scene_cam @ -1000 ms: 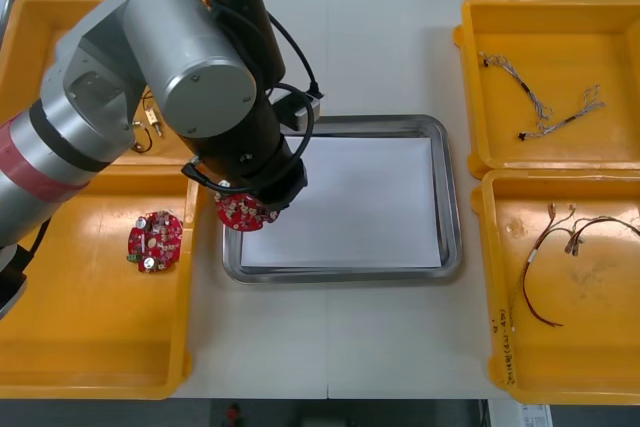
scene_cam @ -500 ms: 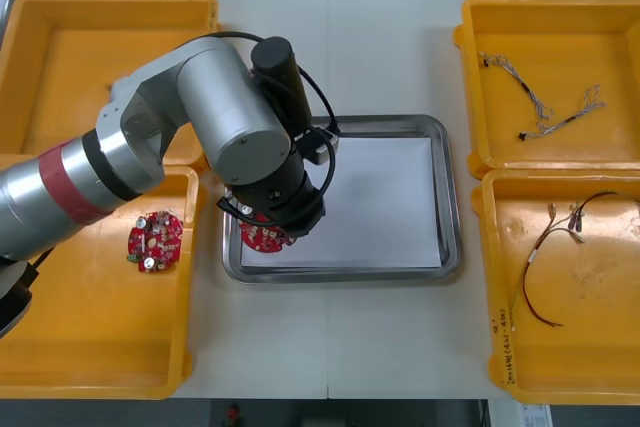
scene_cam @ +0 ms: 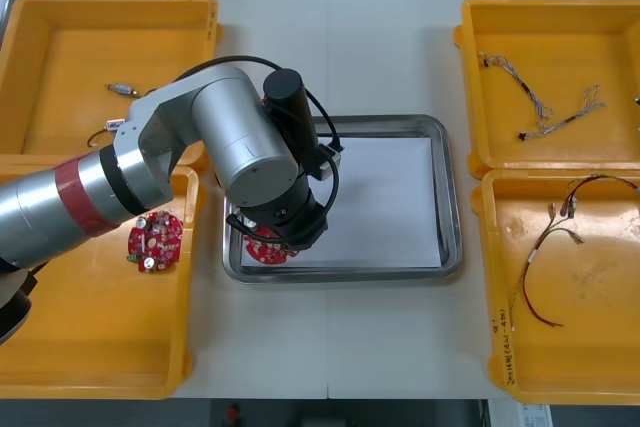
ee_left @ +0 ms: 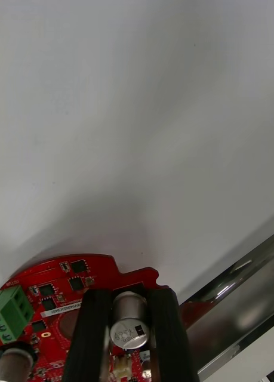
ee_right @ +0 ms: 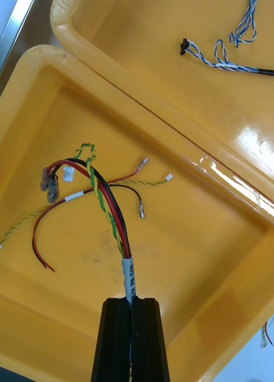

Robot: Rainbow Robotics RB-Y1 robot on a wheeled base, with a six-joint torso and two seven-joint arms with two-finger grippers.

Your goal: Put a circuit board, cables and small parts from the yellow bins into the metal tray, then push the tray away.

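My left gripper (scene_cam: 271,244) is low over the near left corner of the metal tray (scene_cam: 450,197), letting go of a round red circuit board (scene_cam: 263,251). In the left wrist view the fingers (ee_left: 95,334) are opening around the board's silver capacitor, just above the tray's white inside next to the shiny rim (ee_left: 244,298). My right gripper (ee_right: 132,334) is shut on the labelled end of the red and yellow cable (ee_right: 107,203), whose loose ends hang over the orange bin (ee_right: 202,250). In the front view that cable (scene_cam: 545,247) is partly raised in the near right bin.
A second red circuit board (scene_cam: 153,240) lies in the near left bin (scene_cam: 90,347). The far left bin (scene_cam: 60,57) holds small metal parts (scene_cam: 122,89). A blue and white cable (scene_cam: 545,97) lies in the far right bin (scene_cam: 560,17).
My left arm has carried the board from the tray's left rim inward and down to the tray's near left corner. One end of the red and yellow cable has risen toward the far right.
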